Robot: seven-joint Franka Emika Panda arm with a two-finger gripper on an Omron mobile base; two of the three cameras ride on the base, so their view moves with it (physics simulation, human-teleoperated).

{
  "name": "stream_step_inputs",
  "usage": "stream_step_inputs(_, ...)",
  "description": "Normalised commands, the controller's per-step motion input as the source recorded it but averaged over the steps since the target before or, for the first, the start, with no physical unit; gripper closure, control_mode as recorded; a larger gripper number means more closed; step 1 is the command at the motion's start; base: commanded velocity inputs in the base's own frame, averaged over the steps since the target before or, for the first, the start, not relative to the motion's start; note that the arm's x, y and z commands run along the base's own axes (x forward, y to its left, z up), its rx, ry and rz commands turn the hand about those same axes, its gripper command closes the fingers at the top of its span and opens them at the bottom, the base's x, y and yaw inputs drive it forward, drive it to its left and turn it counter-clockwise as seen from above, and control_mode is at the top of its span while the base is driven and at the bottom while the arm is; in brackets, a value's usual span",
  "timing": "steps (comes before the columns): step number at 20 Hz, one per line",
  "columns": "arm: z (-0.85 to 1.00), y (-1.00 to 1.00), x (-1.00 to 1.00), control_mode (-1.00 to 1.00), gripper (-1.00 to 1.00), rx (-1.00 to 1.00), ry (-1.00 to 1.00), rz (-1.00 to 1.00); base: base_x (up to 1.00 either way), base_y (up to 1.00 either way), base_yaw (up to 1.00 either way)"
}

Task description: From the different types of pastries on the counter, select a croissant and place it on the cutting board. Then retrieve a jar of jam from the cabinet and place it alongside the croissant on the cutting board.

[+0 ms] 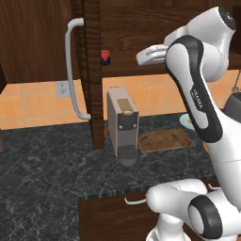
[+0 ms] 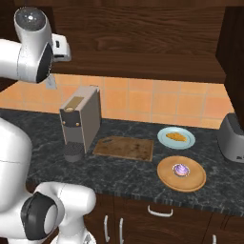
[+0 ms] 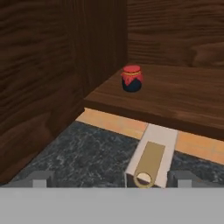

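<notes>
Two fingertips stand far apart at the bottom of the hand view, so your gripper is wide and holds nothing. It hangs high, just outside the open cabinet and above the coffee machine.

The jar is ahead of it and well apart from it. It stands upright on the cabinet shelf, set back from the front edge and close to the side wall. The step in hand looks like the reach for the jar.

To do it well:
- Go in level, a little above the shelf, so the lower edge of the gripper clears the shelf lip.
- Centre the jar between the fingers before you advance. The wall is close on one side, so that finger has little room.
- Close around the dark body below the red lid. The jar is small and squat, and a push from one finger would likely slide or tip it.
- Draw straight back out before you lower. The open door with its grey handle stands beside your path, and the coffee machine is right below.

Down on the surface, the cutting board lies bare beside the coffee machine. The croissant sits on a blue plate beyond the board, not on it. The purplish pastry is on a tan plate. Judged from this, the croissant step is not yet done, so leave room for it when you set the jar down.
</notes>
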Motion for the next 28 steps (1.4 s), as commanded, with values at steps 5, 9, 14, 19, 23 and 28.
stream_step_inputs(5, 0.00, 0.27, 0.38, -1.00, -1.00, -0.02, -0.01, -0.03, 0.00, 0.00, 0.00)
stream_step_inputs(9, 0.22, 0.16, 0.80, -1.00, -1.00, 0.00, 0.18, 0.00, 0.00, 0.00, 0.00)
stream_step_inputs(14, 0.33, -0.08, 0.92, -1.00, -1.00, 0.00, 0.18, 0.06, 0.00, 0.00, 0.00)
stream_step_inputs(19, -0.11, 0.14, 0.17, -1.00, -1.00, 0.00, 0.00, 0.00, 0.00, 0.00, 0.00)
stream_step_inputs(23, -0.06, 0.24, 0.50, -1.00, -1.00, 0.00, -0.11, 0.00, 0.00, 0.00, 0.00)
stream_step_inputs(28, -0.01, 0.09, 0.39, -1.00, -1.00, 0.00, -0.20, 0.02, 0.00, 0.00, 0.00)
